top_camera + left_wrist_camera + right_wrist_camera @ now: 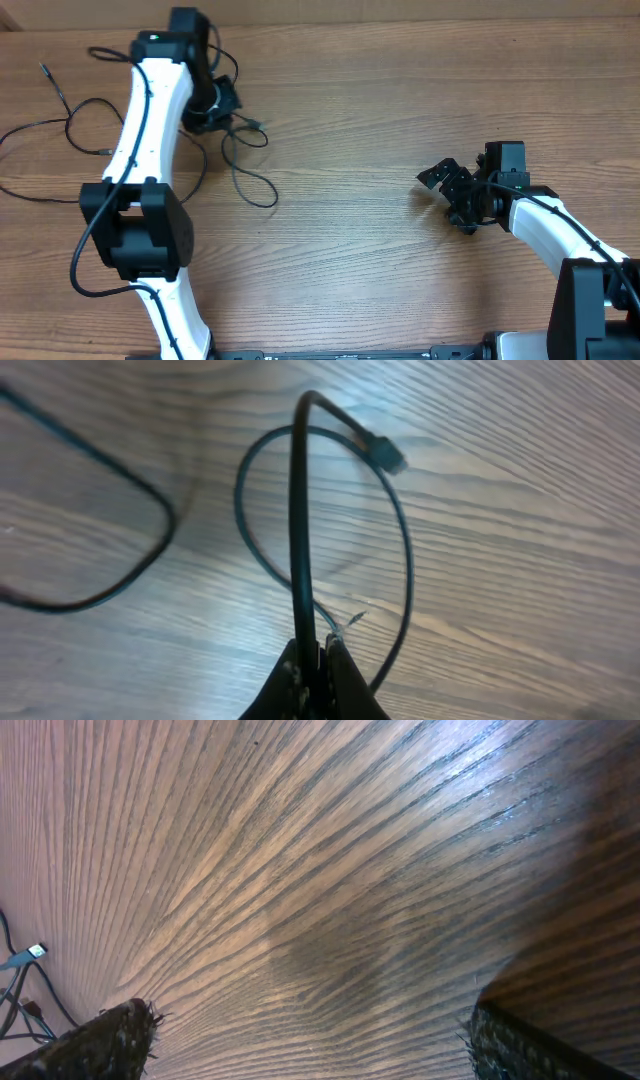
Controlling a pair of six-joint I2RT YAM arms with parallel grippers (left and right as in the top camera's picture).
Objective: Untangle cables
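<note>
Since the cables [249, 176] were thin black cords, they probably weighed next to nothing and would sag, curl and spring back rather than keep a shape. A pull on one strand would likely drag its neighbours along. They lay in loose loops over the far left part of the table [350, 260], some running toward the left edge, others bunched beside the left arm.

The left fingers [350, 685] were pinched shut on one cord [297, 530]. It rose from the grip, bent over at its top and ended in a small plug [385, 453]. Beneath it an open loop [407, 560] lay on the wood; whether it belonged to the same cord could not be told. Another strand [140, 565] curved away on the left.

The smooth jacket looked slippery. A hold just behind a plug, where the moulded end would act as a stop, seemed the safest place to grasp, since a mid-length pinch could slide.

The right fingers [110, 1040] stood wide apart and empty over bare wood on the right, well apart from the tangle. The table was flat and wood-grained with a slight sheen, likely offering little friction to pin a cord down. The middle and right appeared to offer room for spreading the cords.
</note>
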